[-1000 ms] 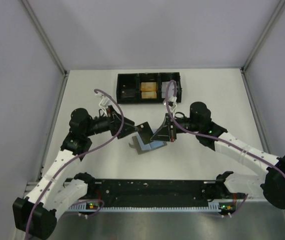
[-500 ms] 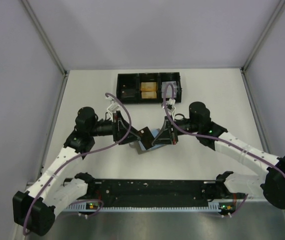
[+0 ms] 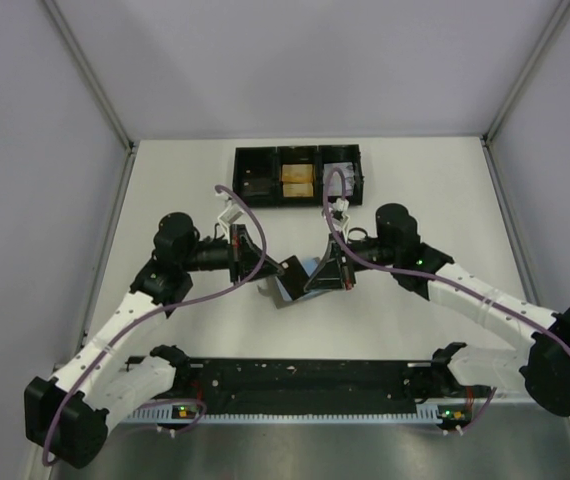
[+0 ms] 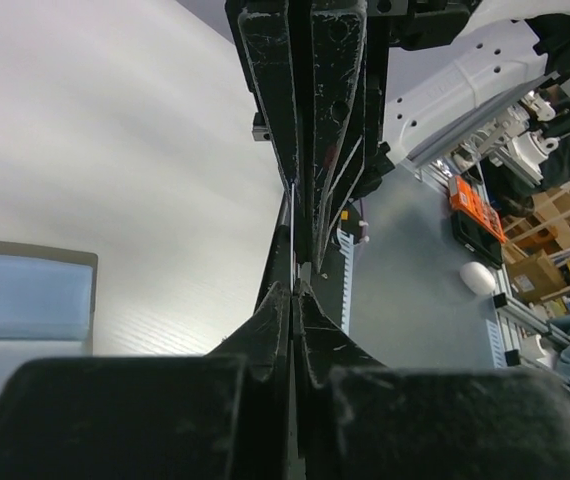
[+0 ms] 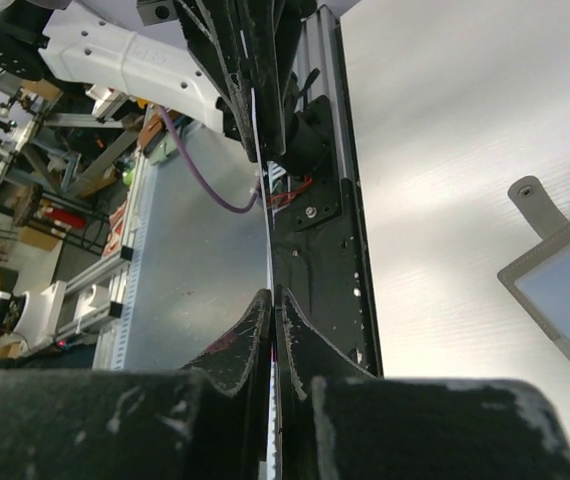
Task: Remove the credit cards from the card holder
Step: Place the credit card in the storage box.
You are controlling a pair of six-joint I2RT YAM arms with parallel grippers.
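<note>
A black 3-compartment tray is seen at top centre of the overhead view, toward the far edge of the table. Orange-yellow items are held in its mid compartment and a pale grey-lilac item in the right-of-frame one. Sth dark sits in the left-of-frame one, too dim to be made out. The card holder is laid open on the table at centre frame, below the tray & well apart from it. It is light blue inside w/ a grey rim, and its tab is seen sticking out at one edge in the R wrist view. Whether any cards are in it can't be told. In the overhead view it is largely covered by a black card and the R gripper, with both grippers brought tip to tip over it. The L gripper is clamped tight on the thin black credit card, seen edge-on as a hairline betw. its fingers. The R gripper is pinched just as tight on the opposite edge of what appears to be the same card. In the wrist views the holder is pushed to the lower corner of frame, beside the card; whether card & holder touch can't be told. A purple cable is looped over the L wrist, and another is looped over the R one.
</note>
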